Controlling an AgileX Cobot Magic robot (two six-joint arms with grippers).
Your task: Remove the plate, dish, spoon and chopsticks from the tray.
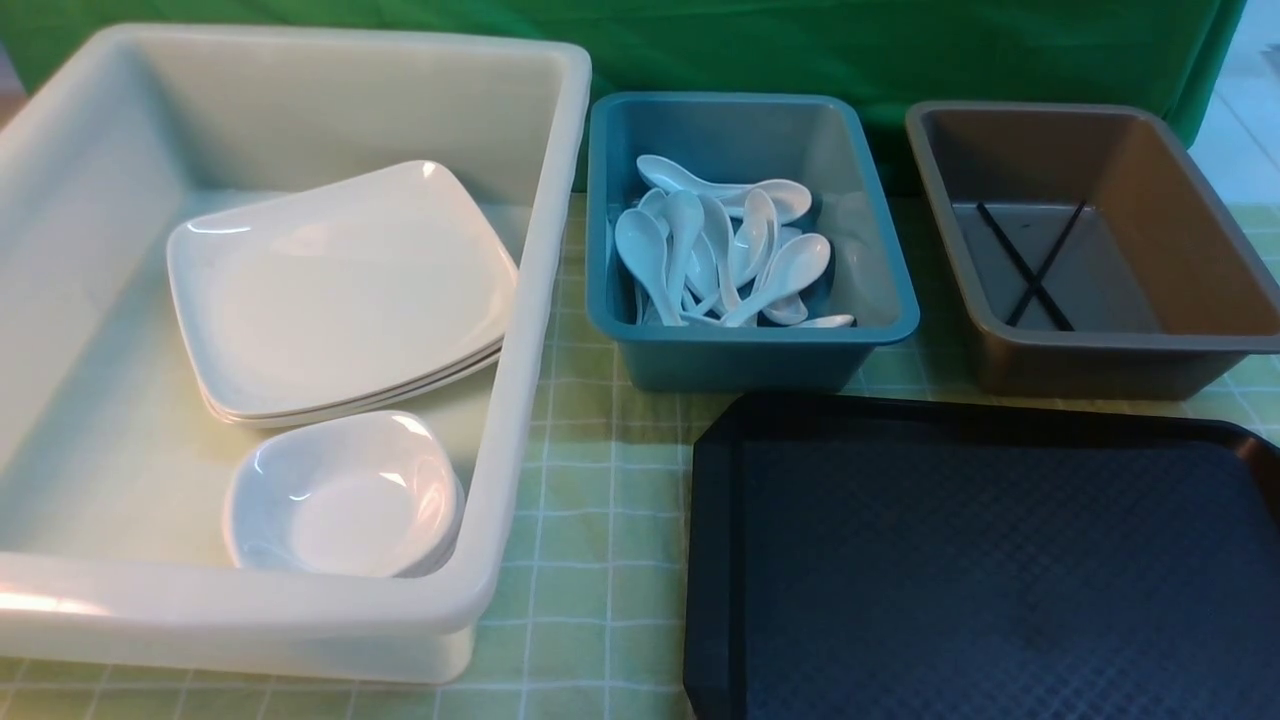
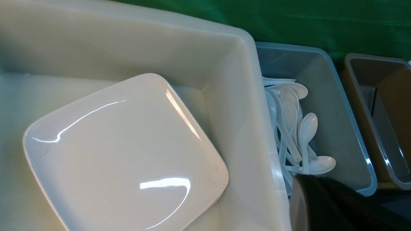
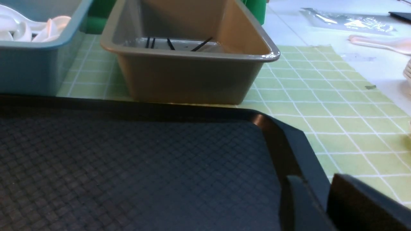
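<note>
Nearest you, over the tray's side towards the right edge of the bench (image 1: 570,640), your right end effector (image 3: 316,192) has its fingertips parted, with nothing visible between them. Your left end effector (image 2: 306,192) is closed, by the white bin (image 1: 300,600).

The tray (image 1: 980,560) sits towards the bench's near right corner. It looks like stiff plastic; if you must steady it, pinch the low raised rim.

Near the left edge, the dish (image 1: 345,520) is nested with another in the white bin's near inner corner. Expect it light, hard and slick with glaze; take one wall, one finger inside and one out.

Just beyond, the plate (image 1: 340,290) lies on a stack in the same bin. It should be the heaviest piece, rigid and chippable, so grip well over its raised rim and keep it level.

Further off, the spoon is among the spoons (image 1: 795,265) heaped in the blue bin (image 1: 740,368); you can't tell which. Take its stubby handle, since the rounded bowl may roll from your pads.

Towards the far right corner, the chopsticks (image 1: 1025,268) lie crossed in the brown bin (image 1: 1100,372): thin, light, apt to roll, best pinched mid-length. Clearing looks finished.
</note>
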